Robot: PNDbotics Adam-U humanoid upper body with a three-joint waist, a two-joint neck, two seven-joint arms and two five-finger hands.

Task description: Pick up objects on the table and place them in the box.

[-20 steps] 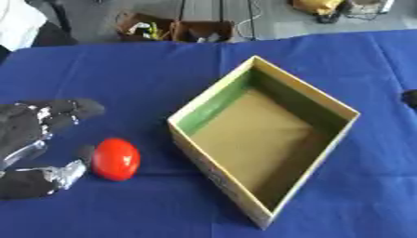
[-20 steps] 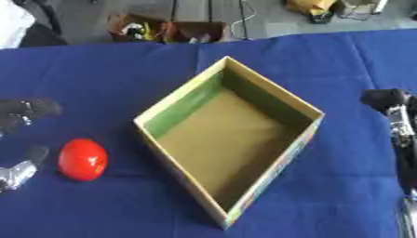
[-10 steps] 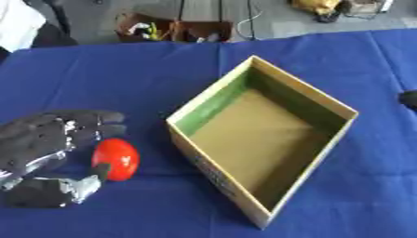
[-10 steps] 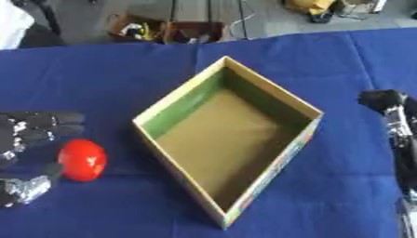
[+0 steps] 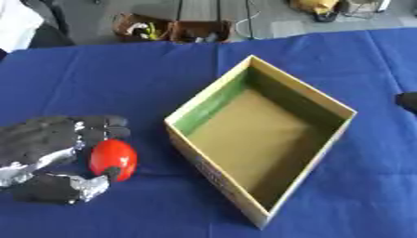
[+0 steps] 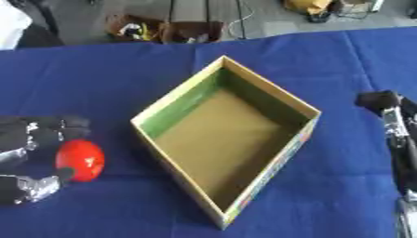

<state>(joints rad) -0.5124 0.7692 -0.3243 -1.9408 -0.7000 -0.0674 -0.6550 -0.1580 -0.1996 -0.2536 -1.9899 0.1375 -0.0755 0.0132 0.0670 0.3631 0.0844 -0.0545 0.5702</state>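
Between the nearly straight fingers [image 5: 104,128] and thumb of the left hand [image 5: 45,151] sits a red object [image 5: 112,158], rounded and glossy, resting on the blue tablecloth [image 5: 114,88]; the fingers reach over its far side and the thumb tip touches its near edge. Just beyond the fingertips, to their right, stands the open cardboard box [image 5: 262,135], set diamond-wise, its inner walls green, with nothing in it. The right eye view alone shows the right hand [image 6: 393,123] at the picture's right edge, fingers bent and pointing left, well apart from the box; the left eye view catches only a dark tip of it.
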